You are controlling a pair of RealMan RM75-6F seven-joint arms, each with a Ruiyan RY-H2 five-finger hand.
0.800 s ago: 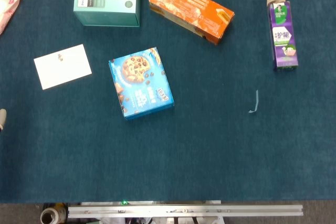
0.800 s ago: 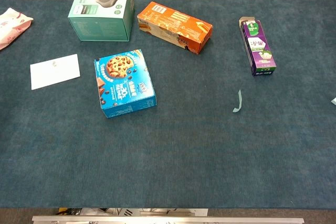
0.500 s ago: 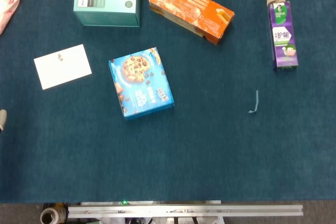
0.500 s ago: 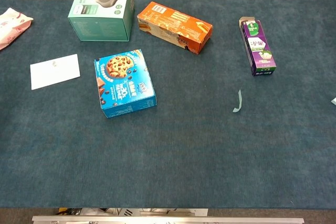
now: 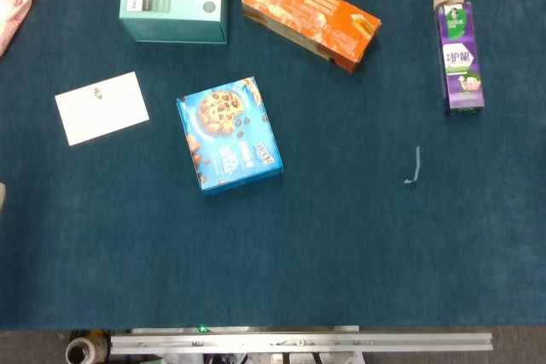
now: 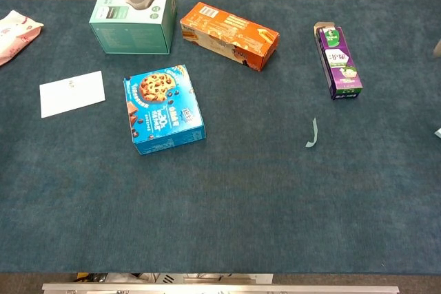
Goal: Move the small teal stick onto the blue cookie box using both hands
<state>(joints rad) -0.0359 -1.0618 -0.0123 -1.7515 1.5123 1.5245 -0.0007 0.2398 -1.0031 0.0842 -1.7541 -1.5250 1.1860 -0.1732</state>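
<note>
Teal stick [image 5: 414, 166] lies untouched on table [image 5: 341, 245]

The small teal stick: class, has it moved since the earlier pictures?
No. The small teal stick lies in the same spot on the cloth, below the purple carton and well right of the blue cookie box.

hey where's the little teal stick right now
The teal stick lies flat on the blue cloth, right of centre in both views, just below the purple carton and well right of the blue cookie box.
</note>
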